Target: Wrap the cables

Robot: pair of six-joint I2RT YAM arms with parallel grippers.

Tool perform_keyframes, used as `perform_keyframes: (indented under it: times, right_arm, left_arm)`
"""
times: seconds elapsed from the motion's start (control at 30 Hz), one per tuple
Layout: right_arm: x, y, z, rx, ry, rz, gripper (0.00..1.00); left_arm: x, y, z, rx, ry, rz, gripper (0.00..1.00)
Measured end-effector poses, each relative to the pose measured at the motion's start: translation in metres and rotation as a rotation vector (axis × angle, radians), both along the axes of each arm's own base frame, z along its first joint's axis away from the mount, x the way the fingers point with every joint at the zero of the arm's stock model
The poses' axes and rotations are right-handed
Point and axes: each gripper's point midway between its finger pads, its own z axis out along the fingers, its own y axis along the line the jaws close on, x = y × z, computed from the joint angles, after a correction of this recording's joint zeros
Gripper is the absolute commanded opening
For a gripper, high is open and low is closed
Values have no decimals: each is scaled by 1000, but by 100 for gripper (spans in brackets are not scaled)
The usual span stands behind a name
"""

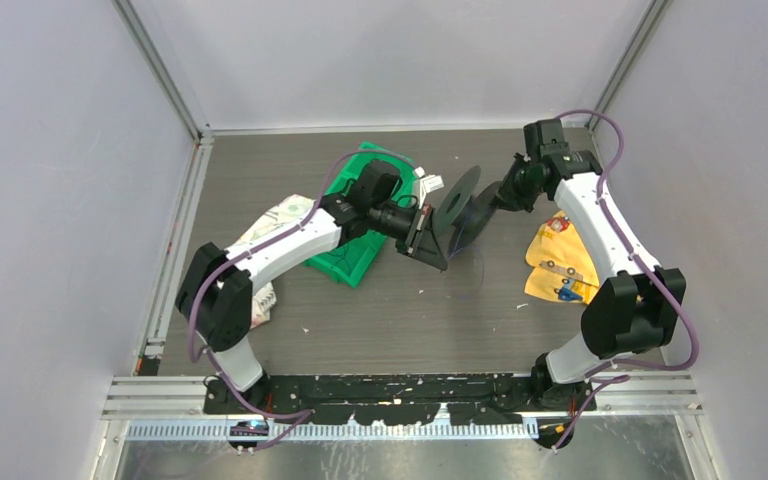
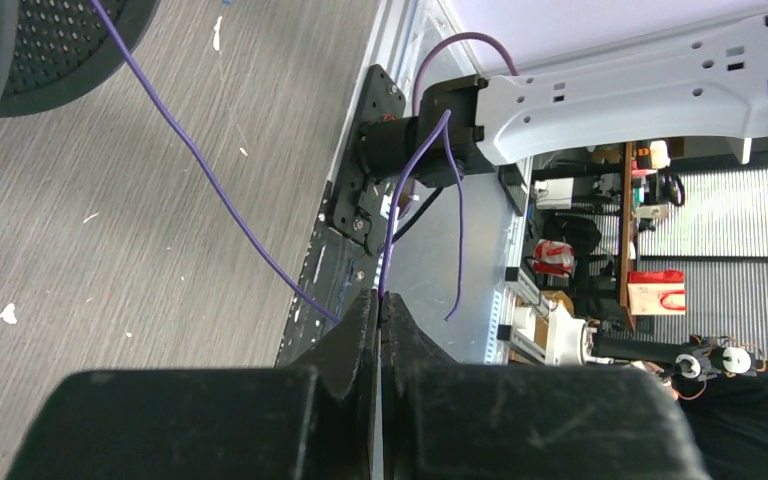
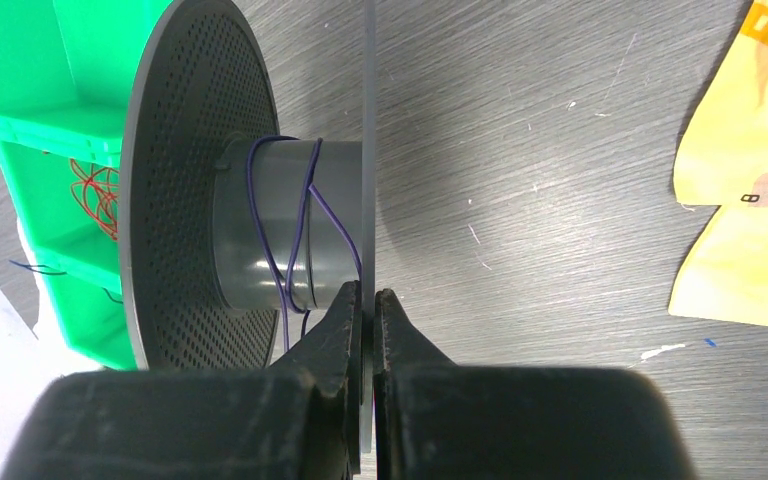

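Purple cable (image 2: 203,165), seemingly pinched, inside left end effector (image 2: 378,300)

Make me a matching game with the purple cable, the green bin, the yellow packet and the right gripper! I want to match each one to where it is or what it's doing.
Things:
1. purple cable
2. green bin
3. yellow packet
4. right gripper

Places and jobs:
A. lying flat on the table
B. looped around the hub of the spool
C. pinching the spool's thin flange
D. holding red wires

Pairs: 1-B, 2-D, 3-A, 4-C
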Motion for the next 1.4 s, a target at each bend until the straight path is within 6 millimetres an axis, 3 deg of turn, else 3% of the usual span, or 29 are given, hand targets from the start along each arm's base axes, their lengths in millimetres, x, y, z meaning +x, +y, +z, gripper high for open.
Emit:
perform_keyframes:
  times: [0.33, 0.57, 0.67, 1.03, 1.4]
  right_arm:
    - [-2, 2, 8, 16, -18, 0, 1]
    - [-3, 1, 11, 18, -27, -2, 1]
    - [-3, 0, 12, 19, -31, -4, 1]
    - [-6, 0, 19, 23, -52, -7, 1]
    - [-7, -3, 20, 23, -54, -13, 1]
  left_arm:
    - [5, 1, -25, 82, 11, 19, 1]
    - [10, 2, -34, 146, -4, 27, 26]
    - [12, 3, -35, 161, -18, 36, 30]
    - [21, 4, -31, 183, -55, 75, 31]
    - [30, 2, -34, 147, -62, 120, 24]
